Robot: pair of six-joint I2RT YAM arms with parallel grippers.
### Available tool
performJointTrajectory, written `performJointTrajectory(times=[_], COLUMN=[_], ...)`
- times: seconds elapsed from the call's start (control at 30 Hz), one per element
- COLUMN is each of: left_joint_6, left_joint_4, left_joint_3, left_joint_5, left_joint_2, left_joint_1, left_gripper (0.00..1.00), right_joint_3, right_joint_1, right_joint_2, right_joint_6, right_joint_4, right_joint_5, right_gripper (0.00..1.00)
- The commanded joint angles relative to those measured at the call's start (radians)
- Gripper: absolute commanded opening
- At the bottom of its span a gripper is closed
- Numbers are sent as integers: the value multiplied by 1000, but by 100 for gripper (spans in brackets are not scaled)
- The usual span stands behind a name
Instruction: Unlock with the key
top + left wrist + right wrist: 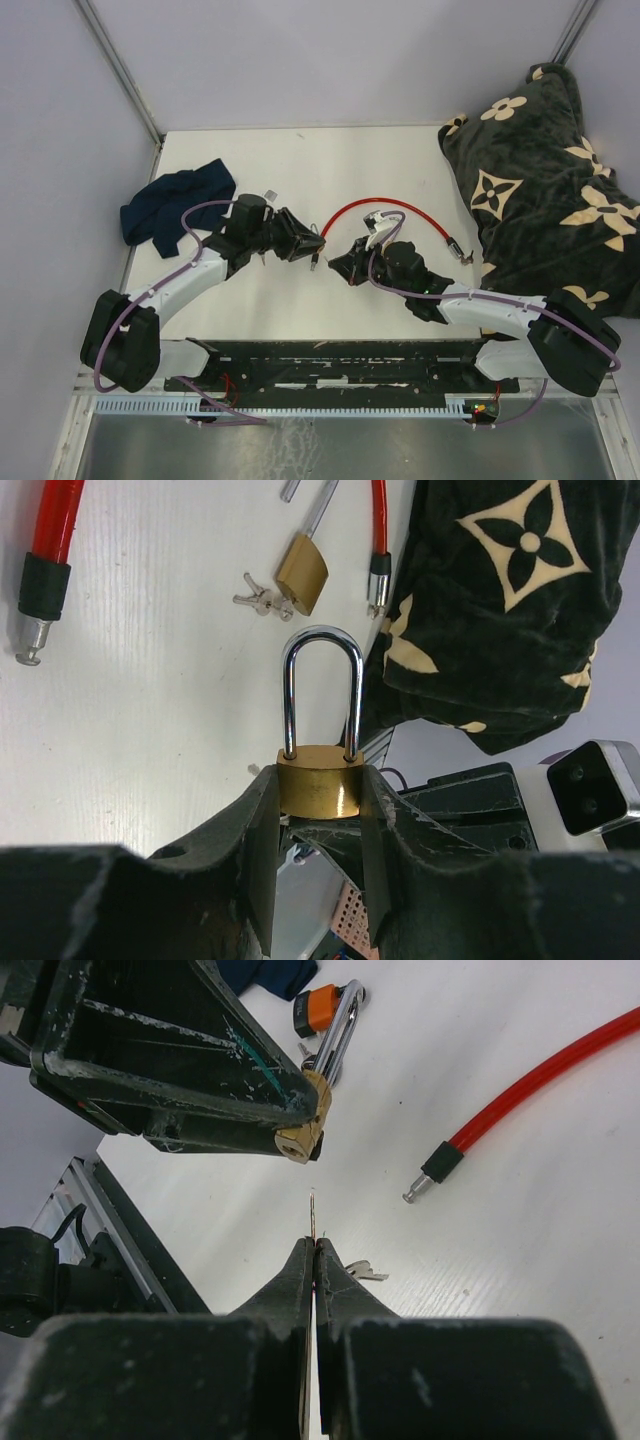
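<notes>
One brass padlock (320,792) (steel shackle (322,633) closed) gripped between left jaws.

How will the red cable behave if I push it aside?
The red cable lies in a smooth arch, so it is probably springy, not limp, and may swing as one piece. Its glossy jacket likely slides easily; its metal tips may snag.
</notes>
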Motion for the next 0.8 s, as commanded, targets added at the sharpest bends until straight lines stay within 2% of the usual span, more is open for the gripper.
performJointTrajectory(times=[0.0,0.77], left_joint_6=[-35,-30], left_joint_4=[68,77], left_joint_3=[-7,-14], left_joint_5=[26,-9], left_joint_2=[-14,-19], left_joint_1=[-9,-38], left_gripper=[3,3], right_joint_3=[34,16], right_joint_1=[5,5], right_joint_2=[2,1], right_joint_6=[-7,16], right_joint_4=[77,104], right_joint_5=[24,70], right_gripper=[2,2])
